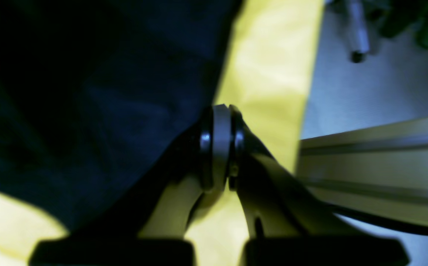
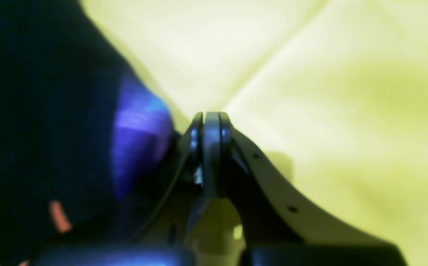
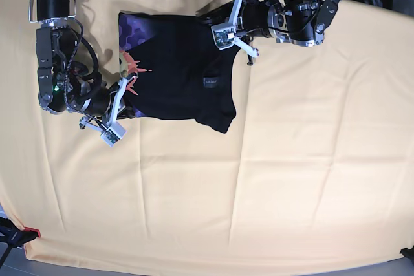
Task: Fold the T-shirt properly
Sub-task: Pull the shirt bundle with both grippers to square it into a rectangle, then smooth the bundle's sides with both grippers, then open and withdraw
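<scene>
The black T-shirt point(image 3: 174, 69) was laid partly folded on the pale yellow table cloth point(image 3: 291, 172) near its far edge (print exposed along one side). The left gripper point(image 1: 219, 111) and right gripper point(image 2: 210, 116) were each closed, fingertips pressed together beside the shirt's edges; whether any fabric was pinched could not be determined.

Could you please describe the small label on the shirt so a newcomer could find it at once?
On the pale yellow table cloth, find the black T-shirt near the far edge. The small grey label sits on its plain part, toward the right, unlike the colourful print at the left.
</scene>
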You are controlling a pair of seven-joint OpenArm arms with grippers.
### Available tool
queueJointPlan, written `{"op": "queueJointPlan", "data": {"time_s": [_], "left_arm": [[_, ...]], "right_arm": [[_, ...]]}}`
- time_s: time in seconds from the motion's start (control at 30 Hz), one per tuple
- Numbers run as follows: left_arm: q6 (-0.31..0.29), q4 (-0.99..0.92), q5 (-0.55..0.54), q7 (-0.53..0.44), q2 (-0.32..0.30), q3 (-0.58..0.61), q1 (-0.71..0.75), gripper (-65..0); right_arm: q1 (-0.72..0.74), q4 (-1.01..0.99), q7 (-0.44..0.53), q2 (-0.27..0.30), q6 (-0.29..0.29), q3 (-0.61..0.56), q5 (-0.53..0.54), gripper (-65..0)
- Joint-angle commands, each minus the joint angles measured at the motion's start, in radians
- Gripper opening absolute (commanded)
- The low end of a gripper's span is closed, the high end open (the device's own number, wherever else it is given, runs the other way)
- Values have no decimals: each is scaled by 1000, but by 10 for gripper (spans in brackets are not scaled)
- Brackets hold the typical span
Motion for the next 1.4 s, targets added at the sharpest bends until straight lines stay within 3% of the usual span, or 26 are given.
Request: {"op": "queueJointPlan", "data": {"time_s": [0.0, 0.13, 0.3, 0.53, 0.7, 0.83, 1.0, 1.1, 1.2, 1.3, 1.37], "left_arm": [[2, -5, 1, -32, -5, -3, -1, -650], [1, -105, 23, -70, -5, -3, -26, -650], [-6, -243, 22, -89, -5, -2, -110, -650], [-6, -327, 23, -127, -5, -2, -248, -650], [-5, -376, 55, -226, -4, -2, -332, -650], [-5, -453, 126, -375, -4, -2, -399, -650], [2, -606, 132, -474, 21, -2, -505, -650], [2, -681, 126, -476, 50, -2, -549, -650], [-1, -684, 117, -453, 53, -2, -573, -650], [-2, -638, 8, -328, 40, -2, -599, -650], [-7, -583, -118, -208, 23, -2, -607, -650]], "right_arm": [[19, 21, 10, 12, 2, 5, 26, -650], [19, 48, -33, 18, 2, 5, 97, -650], [11, 138, -164, 33, 2, 6, 216, -650], [-140, 247, -163, 71, 2, 8, 242, -650], [-281, 268, -163, 72, 2, 34, 243, -650], [-397, 270, -163, 70, 2, 92, 243, -650], [-528, 331, -164, 64, 2, 186, 306, -650], [-602, 416, -164, 64, -3, 244, 315, -650], [-652, 511, -163, 59, -78, 319, 252, -650], [-663, 587, -146, 45, -170, 407, 159, -650], [-663, 613, -117, 24, -191, 460, 149, -650]]}}
